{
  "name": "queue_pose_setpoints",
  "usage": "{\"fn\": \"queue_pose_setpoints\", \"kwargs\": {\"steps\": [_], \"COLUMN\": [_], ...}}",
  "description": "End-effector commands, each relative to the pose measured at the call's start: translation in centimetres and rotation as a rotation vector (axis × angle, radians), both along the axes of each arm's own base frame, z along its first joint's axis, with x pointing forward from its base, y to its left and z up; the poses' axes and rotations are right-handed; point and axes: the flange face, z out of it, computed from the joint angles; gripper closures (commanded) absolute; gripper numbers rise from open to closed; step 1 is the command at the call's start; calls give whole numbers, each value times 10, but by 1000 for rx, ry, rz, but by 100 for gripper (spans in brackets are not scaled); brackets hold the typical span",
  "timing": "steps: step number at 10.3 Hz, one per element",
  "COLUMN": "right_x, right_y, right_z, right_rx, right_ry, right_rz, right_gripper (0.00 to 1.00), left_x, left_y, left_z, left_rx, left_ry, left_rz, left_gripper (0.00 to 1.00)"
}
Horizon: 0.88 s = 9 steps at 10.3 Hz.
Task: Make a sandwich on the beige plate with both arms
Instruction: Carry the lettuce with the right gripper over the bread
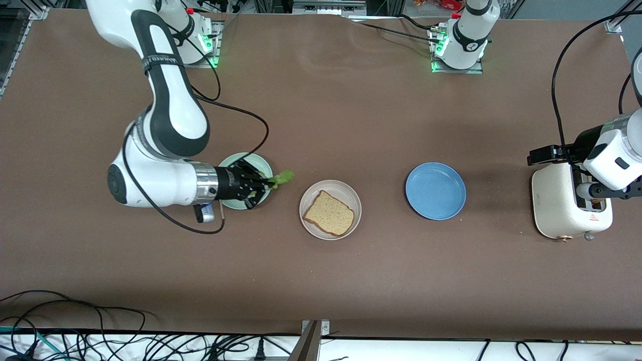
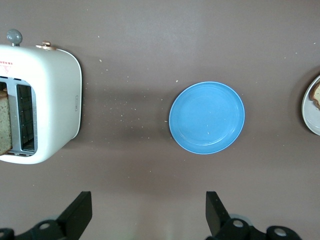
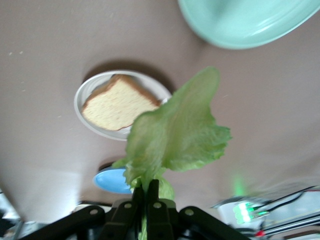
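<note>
- Right gripper point(image 1: 268, 183): jaws clamped tight on the stem end of the lettuce leaf point(image 1: 282, 177); it hangs over the edge of the mint-green plate point(image 1: 251, 161) that faces the beige plate. The right wrist view shows the fingers point(image 3: 159, 200) pressed together with the leaf point(image 3: 175, 135) fanning out from between them.
- Lettuce leaf: ruffled, pale green, up in the air, its free end sticking out past the jaws over the bare table between the mint-green plate and the beige plate.
- Beige plate point(image 1: 351, 198): on the table just past the leaf's free end, toward the left arm's end of the table from the right gripper's jaws. Apart from the gripper, not touched.
- Bread slice point(image 1: 329, 213): one brown slice with darker crust, lying flat on the beige plate.
- Blue plate point(image 1: 435, 190): on the table between the beige plate and the toaster.
- Left gripper point(image 2: 150, 212): jaws spread wide, holding nothing, over the toaster point(image 1: 559, 210) at the left arm's end of the table. In the left wrist view the fingers point(image 2: 80, 210) stand well apart.
- Toaster: white, two slots on top; a slice of brown bread point(image 2: 4, 122) stands in one slot, close by the open jaws.
- Table point(image 1: 321, 281): brown surface, carrying all three plates and the toaster.
</note>
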Motion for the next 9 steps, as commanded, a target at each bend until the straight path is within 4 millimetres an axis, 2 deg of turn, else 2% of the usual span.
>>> {"fn": "queue_pose_setpoints", "kwargs": {"steps": [1, 4, 6, 9], "right_x": [6, 6, 2, 4], "right_y": [33, 65, 73, 79], "right_z": [-23, -61, -86, -110], "right_rx": [38, 118, 139, 156], "right_ry": [-24, -32, 2, 40], "right_rz": [-83, -238, -263, -285], "right_gripper": [100, 100, 100, 100], "left_x": [0, 0, 1, 1], "left_y": [0, -1, -3, -4], "left_z": [3, 2, 0, 0], "left_rx": [15, 15, 15, 17], "left_ry": [-6, -4, -1, -1], "left_rz": [-8, -9, -12, -14], "left_gripper": [0, 0, 0, 0]}}
